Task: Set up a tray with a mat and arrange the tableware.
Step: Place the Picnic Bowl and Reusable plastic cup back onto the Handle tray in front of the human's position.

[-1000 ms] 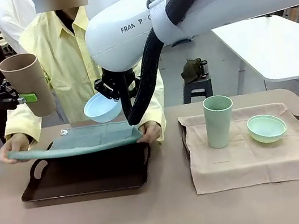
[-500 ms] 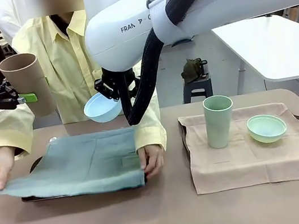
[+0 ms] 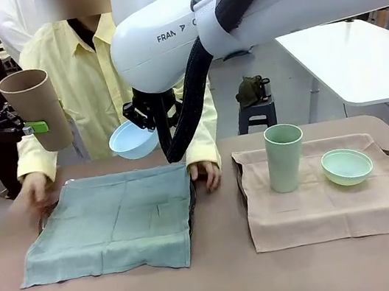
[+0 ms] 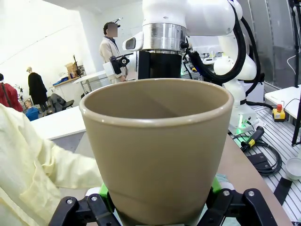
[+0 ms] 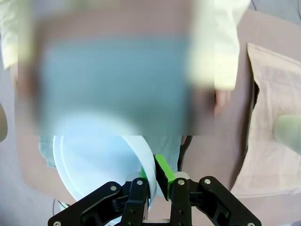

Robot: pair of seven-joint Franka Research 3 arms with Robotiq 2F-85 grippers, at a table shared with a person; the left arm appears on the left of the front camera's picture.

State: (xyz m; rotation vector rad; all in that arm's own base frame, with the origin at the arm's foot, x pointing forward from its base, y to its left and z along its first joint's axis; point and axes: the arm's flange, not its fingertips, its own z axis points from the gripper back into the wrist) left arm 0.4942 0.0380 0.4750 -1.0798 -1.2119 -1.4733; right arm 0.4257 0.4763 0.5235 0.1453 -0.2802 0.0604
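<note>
Mostly hidden: tray (image 3: 192,207) under mat (image 3: 110,223); left fingers (image 4: 159,200) grip tan tumbler (image 4: 157,150), right fingers (image 5: 157,181) pinch blue bowl (image 5: 101,165).

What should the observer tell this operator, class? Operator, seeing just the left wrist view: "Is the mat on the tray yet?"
Observer: Yes. A teal mat covers the dark tray, with the person's hand at its far corner.
Operator: My left pincer holds the tan tumbler. What about the right one?
Observer: The right pincer is shut on the rim of a pale blue bowl, held in the air.
Operator: And the other tableware?
Observer: A pale green tumbler and a pale green bowl stand on a beige cloth.
</note>
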